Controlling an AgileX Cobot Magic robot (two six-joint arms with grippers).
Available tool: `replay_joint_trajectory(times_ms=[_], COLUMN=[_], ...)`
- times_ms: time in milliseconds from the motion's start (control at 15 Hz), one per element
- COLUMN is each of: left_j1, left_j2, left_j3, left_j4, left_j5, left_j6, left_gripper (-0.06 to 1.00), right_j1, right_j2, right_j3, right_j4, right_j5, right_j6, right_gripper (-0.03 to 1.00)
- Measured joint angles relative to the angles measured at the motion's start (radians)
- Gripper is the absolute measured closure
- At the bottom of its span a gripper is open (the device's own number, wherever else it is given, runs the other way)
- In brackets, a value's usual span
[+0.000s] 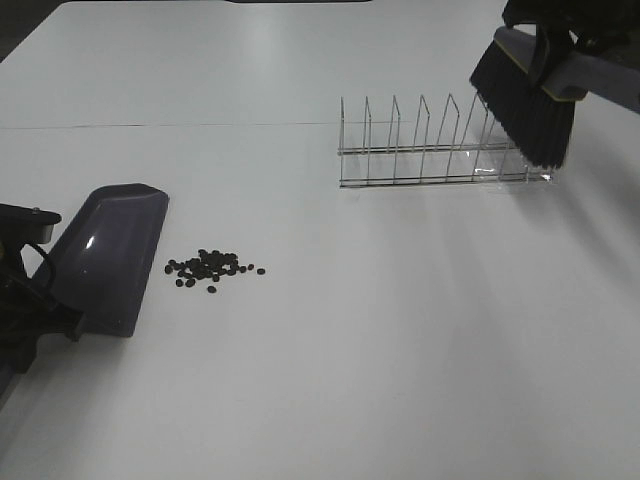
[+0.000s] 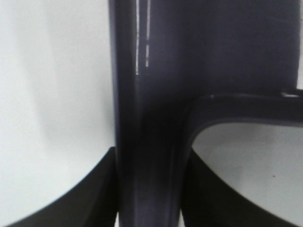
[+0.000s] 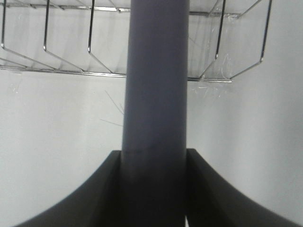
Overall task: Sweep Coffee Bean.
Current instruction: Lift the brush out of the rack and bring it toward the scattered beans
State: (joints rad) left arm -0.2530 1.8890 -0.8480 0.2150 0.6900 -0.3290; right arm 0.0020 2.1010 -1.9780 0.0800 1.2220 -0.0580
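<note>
While the beans (image 1: 213, 268) lie loose on the table (image 1: 400, 350) just beside the dustpan (image 1: 105, 255), seen only from high, the wrist views show the left gripper (image 2: 149, 189) clamped on the dustpan's handle and the right gripper (image 3: 154, 189) clamped on the brush (image 1: 525, 110) handle, near the rack (image 1: 440, 150).

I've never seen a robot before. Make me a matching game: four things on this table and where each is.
1 dark grey plastic dustpan; 2 black-bristled grey brush; 3 small dark coffee beans; 4 silver wire rack.
A loose pile on the table; B raised by the rack's right end; C standing right of middle; D far left, beside the beans.
Pairs: 1-D, 2-B, 3-A, 4-C.
</note>
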Motion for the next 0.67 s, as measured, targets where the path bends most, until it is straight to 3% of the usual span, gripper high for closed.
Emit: replay_joint_trajectory(times_ms=[133,467,667], left_j1=[0.000,0.000,0.000], left_j2=[0.000,0.000,0.000], left_j3=[0.000,0.000,0.000], left_j4=[0.000,0.003,0.019], left_j5=[0.000,0.001,0.023], left_j6=[0.008,0.013,0.016], left_gripper=[0.61,0.61,0.61], right_j1=[0.020,0.146,0.269], right_j2=[-0.066,-0.265,-0.320], right_j3=[0.041,0.312,0.530], right_j4=[-0.025,-0.103,-0.143], right_j5=[0.000,0.000,-0.024], right_j6=[0.012,0.058,0.122], right_gripper=[0.65,0.65,0.65])
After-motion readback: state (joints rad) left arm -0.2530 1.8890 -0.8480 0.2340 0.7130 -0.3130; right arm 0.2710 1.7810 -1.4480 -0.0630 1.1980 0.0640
